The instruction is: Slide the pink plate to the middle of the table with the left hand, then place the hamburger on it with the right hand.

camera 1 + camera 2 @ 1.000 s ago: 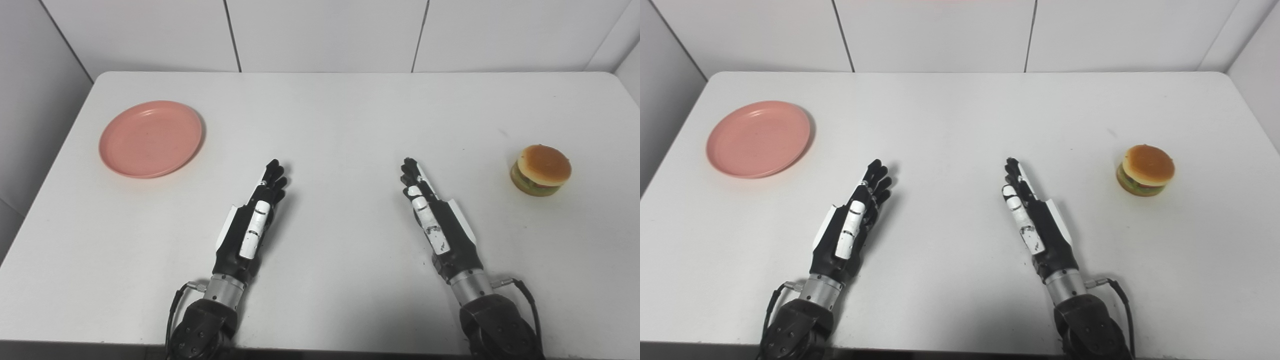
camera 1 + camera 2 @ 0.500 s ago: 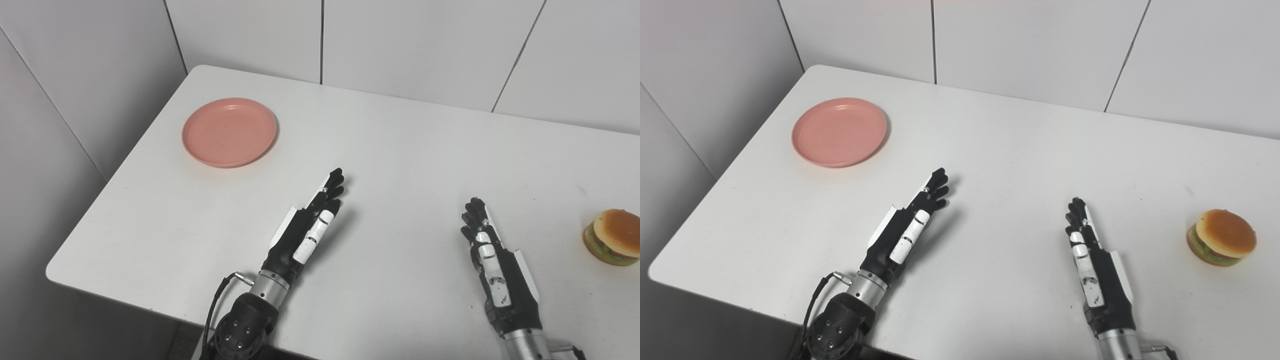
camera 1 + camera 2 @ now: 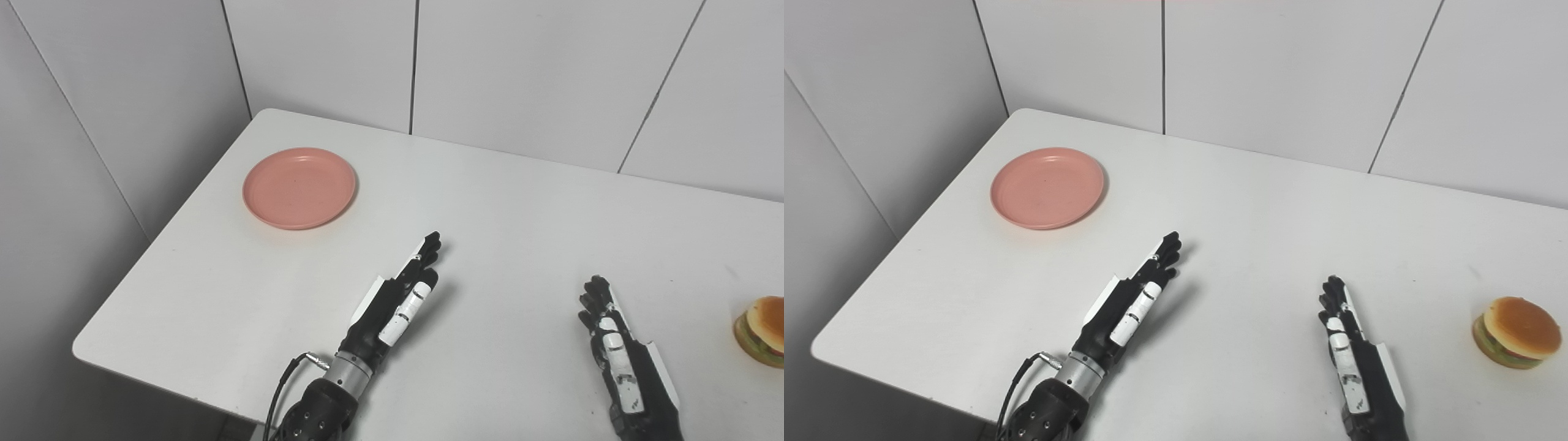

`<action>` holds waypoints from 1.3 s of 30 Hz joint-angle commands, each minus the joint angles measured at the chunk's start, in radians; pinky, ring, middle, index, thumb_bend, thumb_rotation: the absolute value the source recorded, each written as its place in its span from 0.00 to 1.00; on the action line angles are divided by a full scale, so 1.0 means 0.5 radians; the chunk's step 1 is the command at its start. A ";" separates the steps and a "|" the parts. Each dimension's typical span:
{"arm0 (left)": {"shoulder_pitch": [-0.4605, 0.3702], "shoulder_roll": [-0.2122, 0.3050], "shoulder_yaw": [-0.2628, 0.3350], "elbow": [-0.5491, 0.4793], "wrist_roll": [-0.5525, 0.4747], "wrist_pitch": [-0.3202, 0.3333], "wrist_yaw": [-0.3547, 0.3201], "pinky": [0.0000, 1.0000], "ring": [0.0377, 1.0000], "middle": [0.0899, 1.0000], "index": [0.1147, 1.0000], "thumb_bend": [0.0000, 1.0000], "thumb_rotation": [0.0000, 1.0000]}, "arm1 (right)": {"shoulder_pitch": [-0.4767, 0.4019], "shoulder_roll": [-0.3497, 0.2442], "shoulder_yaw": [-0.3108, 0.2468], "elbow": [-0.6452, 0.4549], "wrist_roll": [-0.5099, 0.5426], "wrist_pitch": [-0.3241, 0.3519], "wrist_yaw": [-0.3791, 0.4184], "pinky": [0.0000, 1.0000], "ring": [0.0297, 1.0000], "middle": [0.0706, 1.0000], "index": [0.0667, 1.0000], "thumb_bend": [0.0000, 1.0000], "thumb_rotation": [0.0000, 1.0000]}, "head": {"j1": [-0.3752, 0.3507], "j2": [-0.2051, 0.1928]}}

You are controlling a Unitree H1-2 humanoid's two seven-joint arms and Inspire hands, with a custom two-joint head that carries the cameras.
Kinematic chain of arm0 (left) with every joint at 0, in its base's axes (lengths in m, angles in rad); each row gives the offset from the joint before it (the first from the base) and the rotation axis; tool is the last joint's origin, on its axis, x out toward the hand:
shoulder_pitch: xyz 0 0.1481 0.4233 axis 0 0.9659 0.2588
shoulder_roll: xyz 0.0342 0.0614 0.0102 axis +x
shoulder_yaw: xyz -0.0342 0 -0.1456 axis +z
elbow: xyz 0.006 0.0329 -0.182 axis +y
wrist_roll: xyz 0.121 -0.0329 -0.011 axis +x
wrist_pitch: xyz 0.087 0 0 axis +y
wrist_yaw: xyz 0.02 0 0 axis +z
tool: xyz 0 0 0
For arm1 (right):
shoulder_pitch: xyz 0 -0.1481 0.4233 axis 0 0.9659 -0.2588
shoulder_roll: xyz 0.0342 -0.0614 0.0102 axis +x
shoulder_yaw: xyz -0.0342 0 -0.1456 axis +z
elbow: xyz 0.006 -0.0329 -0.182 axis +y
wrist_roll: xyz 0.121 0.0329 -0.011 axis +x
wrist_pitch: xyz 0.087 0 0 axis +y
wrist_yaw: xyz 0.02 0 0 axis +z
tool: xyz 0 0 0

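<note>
In the left eye view we see a white table (image 3: 520, 202) set into a corner of pale panelled walls (image 3: 520, 73), with the pink plate (image 3: 299, 187) near its far left corner and the hamburger (image 3: 761, 331) cut by the right edge. Our left hand (image 3: 398, 300) and right hand (image 3: 621, 361) lie low over the bare middle, fingers straight and holding nothing. In the right eye view we see the hamburger (image 3: 1517, 332) whole, well apart from the right hand (image 3: 1356, 367), and the plate (image 3: 1048, 187) well beyond the left hand (image 3: 1136, 297).

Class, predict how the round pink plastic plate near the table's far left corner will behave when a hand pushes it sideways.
The round pink plastic plate looks rigid and shallow, so it should slide flat, not tip. The smooth white table suggests little friction; it may skid on. An off-centre push would probably spin it.
</note>
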 commanded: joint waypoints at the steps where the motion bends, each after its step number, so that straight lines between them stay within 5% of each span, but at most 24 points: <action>1: 0.070 -0.089 -0.051 0.383 -0.013 -0.032 0.040 0.97 0.99 1.00 1.00 0.44 1.00 | 0.026 -0.013 -0.014 0.060 0.015 -0.028 0.024 1.00 1.00 1.00 1.00 0.14 1.00 | 0.008 0.007; 16: 0.065 -0.099 -0.027 0.322 -0.096 0.011 -0.001 0.96 0.98 1.00 1.00 0.43 1.00 | 0.024 -0.008 -0.011 0.021 0.024 0.015 0.021 1.00 1.00 1.00 1.00 0.11 1.00 | 0.027 0.023; 39: -0.051 -0.074 -0.002 -0.319 -0.227 0.310 -0.020 0.95 0.96 0.99 0.98 0.48 1.00 | 0.013 0.030 0.003 -0.002 0.024 0.094 0.028 1.00 1.00 1.00 1.00 0.14 1.00 | 0.078 0.021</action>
